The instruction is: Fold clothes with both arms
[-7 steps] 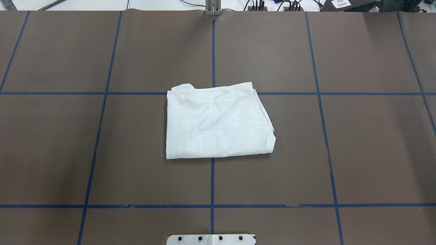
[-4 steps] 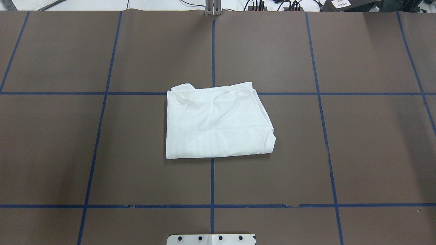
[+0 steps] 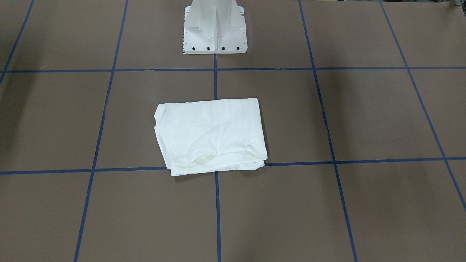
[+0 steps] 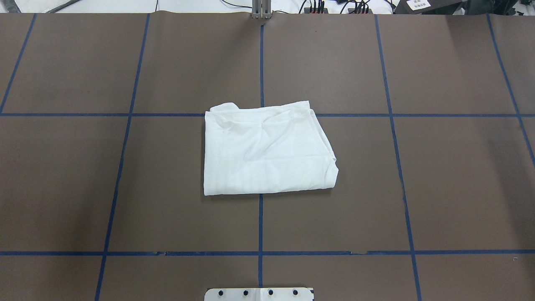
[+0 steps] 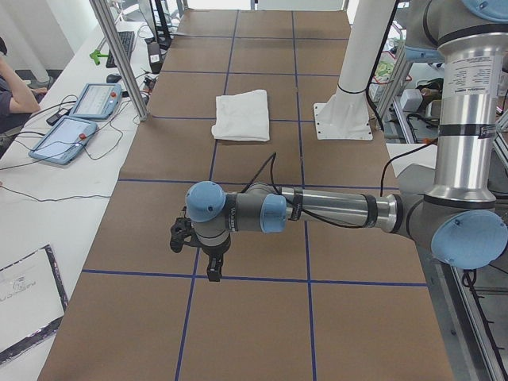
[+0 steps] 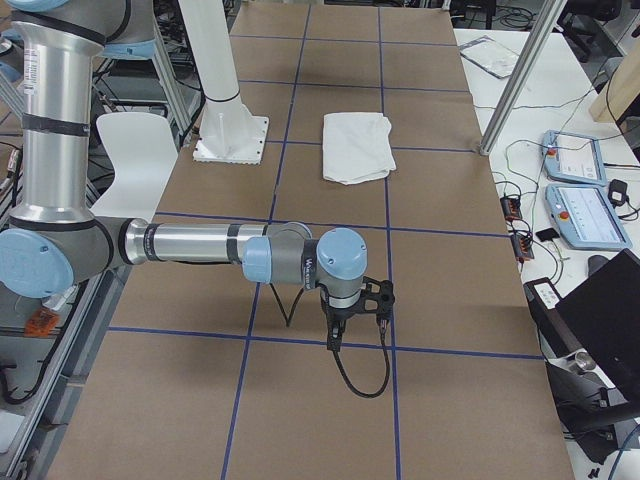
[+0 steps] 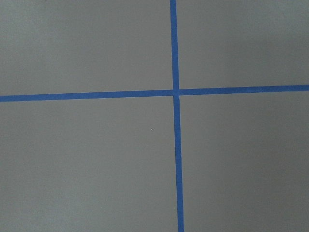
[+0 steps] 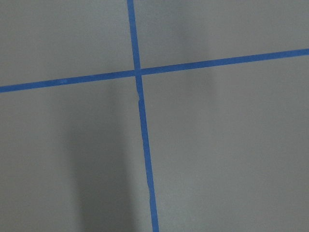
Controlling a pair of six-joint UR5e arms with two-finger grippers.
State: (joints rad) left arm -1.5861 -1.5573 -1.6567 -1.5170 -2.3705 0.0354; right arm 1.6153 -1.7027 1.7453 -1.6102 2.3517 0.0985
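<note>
The white T-shirt (image 4: 267,150) lies folded into a rough rectangle at the middle of the brown table; no text, collar or tag shows. It also shows in the front-facing view (image 3: 211,134), the left view (image 5: 242,115) and the right view (image 6: 357,145). My left gripper (image 5: 194,246) hangs over a blue tape crossing far from the shirt, towards the table's left end; I cannot tell if it is open or shut. My right gripper (image 6: 350,305) hangs likewise towards the right end; I cannot tell its state. Both wrist views show only bare table and tape.
The white pedestal base (image 3: 214,25) stands at the robot's edge of the table (image 4: 83,188), behind the shirt. Blue tape lines (image 4: 261,221) grid the table. Tablets (image 5: 71,131) and cables lie on the side bench, and a metal post (image 5: 119,55) stands there.
</note>
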